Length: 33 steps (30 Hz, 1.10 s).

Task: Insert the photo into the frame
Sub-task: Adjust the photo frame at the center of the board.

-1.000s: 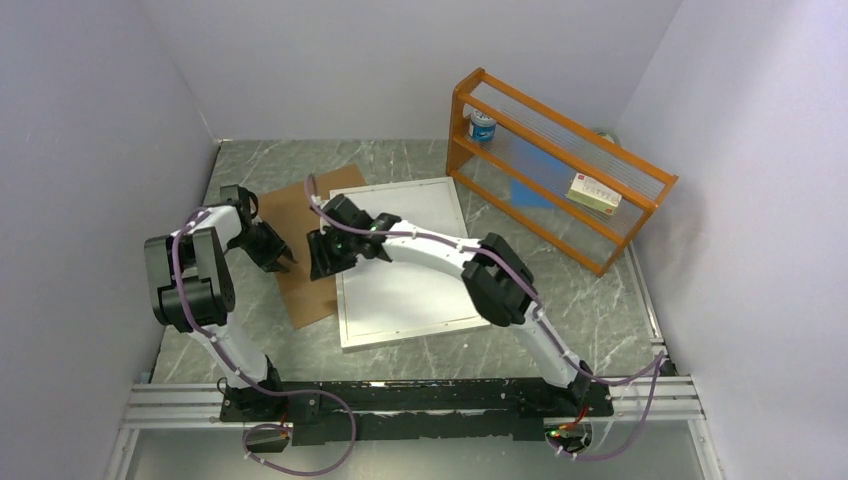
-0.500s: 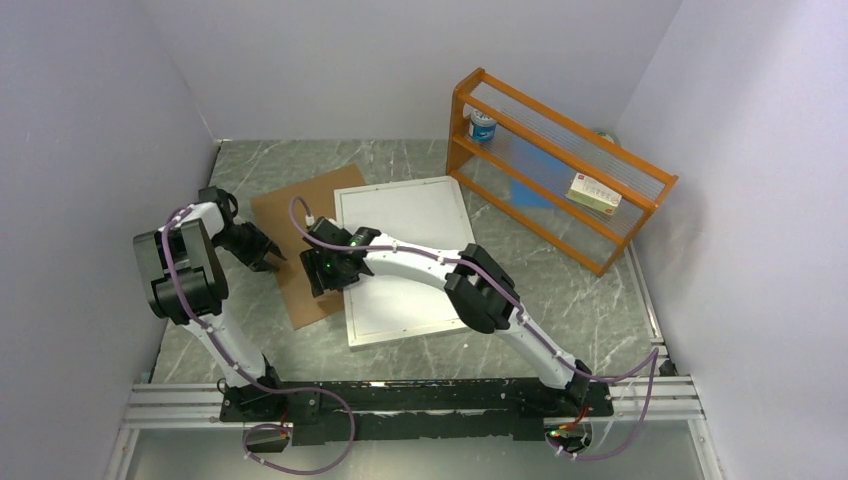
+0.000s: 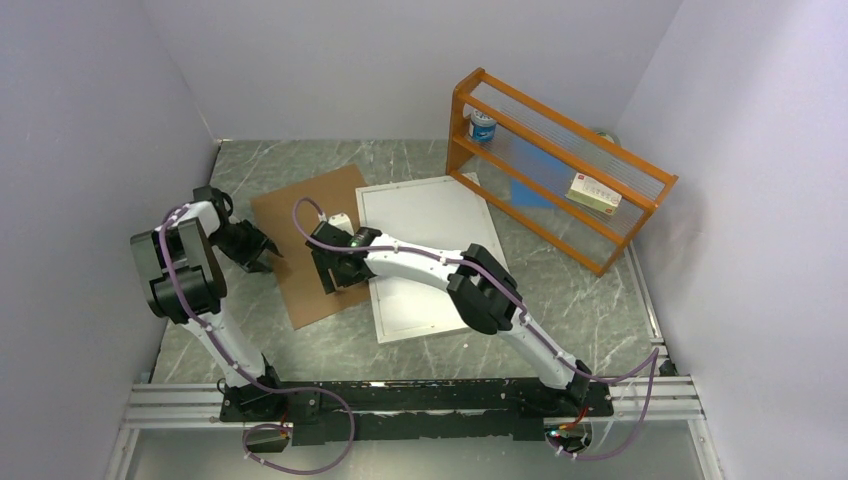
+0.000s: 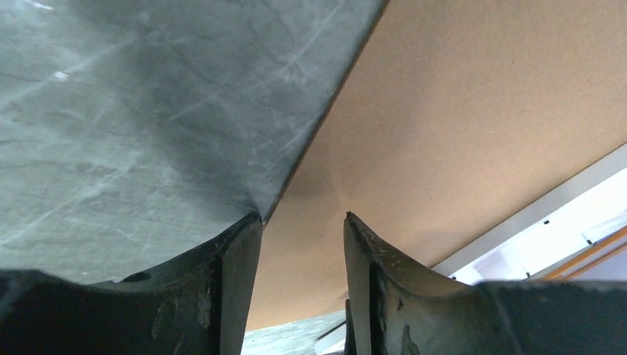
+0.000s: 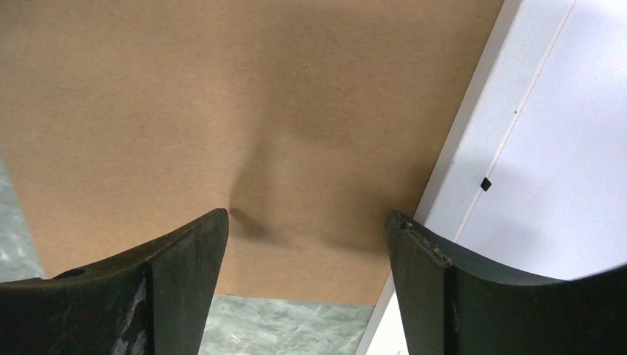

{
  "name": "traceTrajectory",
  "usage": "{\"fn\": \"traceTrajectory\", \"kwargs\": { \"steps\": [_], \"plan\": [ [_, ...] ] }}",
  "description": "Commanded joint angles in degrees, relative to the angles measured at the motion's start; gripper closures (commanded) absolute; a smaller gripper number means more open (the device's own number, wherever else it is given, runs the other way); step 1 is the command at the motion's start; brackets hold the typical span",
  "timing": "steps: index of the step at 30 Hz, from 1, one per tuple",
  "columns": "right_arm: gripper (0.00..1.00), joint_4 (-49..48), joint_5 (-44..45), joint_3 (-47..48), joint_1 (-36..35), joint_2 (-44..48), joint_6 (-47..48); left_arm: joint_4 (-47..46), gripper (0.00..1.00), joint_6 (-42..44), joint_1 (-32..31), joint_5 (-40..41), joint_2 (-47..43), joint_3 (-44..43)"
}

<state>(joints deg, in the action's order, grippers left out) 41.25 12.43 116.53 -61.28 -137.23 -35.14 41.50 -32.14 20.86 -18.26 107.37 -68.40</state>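
1. Looking down from above, two robot arms reach over a grey marbled desk (image 3: 600,300) toward a flat brown board (image 3: 300,215). A white frame (image 5: 473,140) lies against the board's right side.
2. The left tool (image 4: 299,218) sits low at the board's left edge, its fingers parted with nothing pinched between them.
3. The right tool (image 5: 307,214) hangs over the board's right side, spread wide and empty, with one finger close to the frame's border.
4. The photo's printed face shows in no view. The frame's middle reads plain white, so it cannot be told whether the print lies there face down.
5. One likely risk: the board lies flat, so a finger scraping at its edge could shove it into the frame and knock the frame askew.
6. Another likely risk: closing on the board rather than the photo would bring the task no nearer its end.
7. An orange rack (image 3: 560,165) stands well apart at the back right.
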Motion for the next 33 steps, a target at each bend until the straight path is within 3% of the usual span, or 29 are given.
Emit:
{"fn": "traceTrajectory", "kwargs": {
  "steps": [1,5,11,15,22,27,33],
  "plan": [
    [0.15,8.5,7.2,0.0,0.3,-0.8,1.2,-0.4,0.46,1.7,1.4,8.5,1.0,-0.7],
    [0.08,6.4,4.1,-1.3,0.0,-0.6,2.9,-0.2,0.39,1.8,1.6,10.0,0.0,-1.0],
    [0.06,4.4,-8.4,-1.9,0.0,-3.2,4.9,-0.3,0.24,1.9,1.7,10.1,-2.0,-1.3],
    [0.06,0.7,-17.4,-4.3,0.0,-3.4,5.5,0.0,0.2,2.0,1.7,10.0,-4.2,-0.6],
    [0.07,-3.5,-26.8,-4.0,-0.1,-4.7,6.5,0.1,0.2,1.1,1.8,4.5,-9.5,7.7],
    [0.09,-3.7,-31.7,-0.3,-0.1,-8.1,7.9,1.5,0.21,0.4,2.3,5.0,-16.0,11.4],
    [0.11,-4.8,-28.0,1.9,0.1,-8.4,7.3,-1.1,0.23,0.4,2.6,-4.9,-24.6,10.6]
  ]
}}
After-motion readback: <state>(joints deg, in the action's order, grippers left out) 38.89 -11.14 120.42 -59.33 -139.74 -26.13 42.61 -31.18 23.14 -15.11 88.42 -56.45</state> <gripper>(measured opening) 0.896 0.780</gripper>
